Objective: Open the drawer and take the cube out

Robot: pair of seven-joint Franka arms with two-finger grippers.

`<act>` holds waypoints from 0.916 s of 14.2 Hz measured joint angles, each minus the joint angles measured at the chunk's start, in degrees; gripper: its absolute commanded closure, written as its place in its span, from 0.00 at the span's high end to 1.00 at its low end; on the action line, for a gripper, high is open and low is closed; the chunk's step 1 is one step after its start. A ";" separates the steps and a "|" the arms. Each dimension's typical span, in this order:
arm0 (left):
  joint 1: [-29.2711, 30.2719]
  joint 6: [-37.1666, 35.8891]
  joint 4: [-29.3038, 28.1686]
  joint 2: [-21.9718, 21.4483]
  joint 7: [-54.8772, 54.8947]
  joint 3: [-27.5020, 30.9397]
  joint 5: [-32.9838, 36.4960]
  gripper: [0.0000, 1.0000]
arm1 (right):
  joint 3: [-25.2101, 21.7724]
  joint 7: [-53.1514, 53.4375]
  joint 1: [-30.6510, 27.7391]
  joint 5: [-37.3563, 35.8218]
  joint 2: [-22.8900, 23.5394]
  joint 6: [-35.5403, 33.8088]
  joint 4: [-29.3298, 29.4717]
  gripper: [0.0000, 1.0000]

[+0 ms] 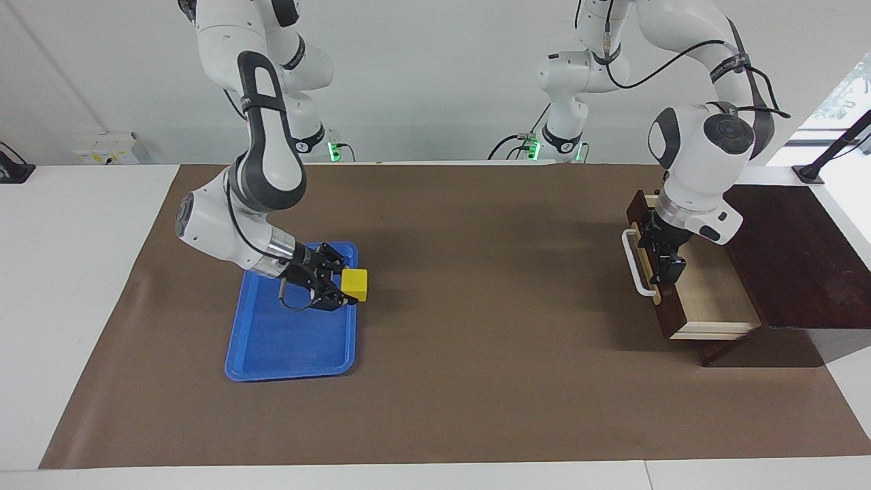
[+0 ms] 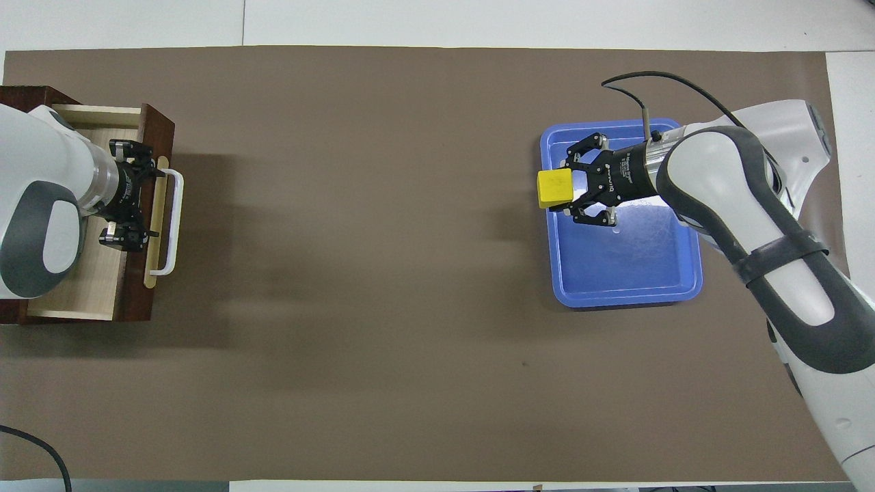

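Observation:
The small yellow cube [image 1: 355, 284] [image 2: 555, 188] hangs in the air over the rim of the blue tray [image 1: 292, 373] [image 2: 629, 301], on the side toward the table's middle. My right gripper [image 1: 347, 287] [image 2: 564, 190] is shut on it, reaching in low and slanted above the tray. The drawer [image 1: 714, 299] [image 2: 82, 301] stands partly pulled out, showing its pale inside. Its dark front [image 1: 674, 309] [image 2: 158, 123] carries a white bar handle [image 1: 636, 265] [image 2: 175, 222]. My left gripper [image 1: 663, 262] [image 2: 123, 195] is open at the top edge of that front, holding nothing.
The dark brown cabinet [image 1: 789, 252] [image 2: 20, 116] that houses the drawer sits at the left arm's end of the table. A brown mat [image 1: 476, 354] [image 2: 383, 307] covers the table between the drawer and the tray.

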 measured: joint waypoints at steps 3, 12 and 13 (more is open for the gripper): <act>3.87 0.76 0.00 -0.01 2.90 0.05 0.61 1.00 | -0.08 -5.35 -3.81 -0.70 1.99 -0.74 -0.06 0.00; 10.28 1.94 -0.38 0.00 11.09 0.30 1.15 1.00 | 0.21 -9.57 -4.97 -0.75 6.23 1.11 -0.37 0.00; 11.14 2.22 -0.44 0.00 11.94 0.30 1.12 1.00 | 0.28 -9.71 -4.94 -0.75 6.70 1.50 -0.38 0.00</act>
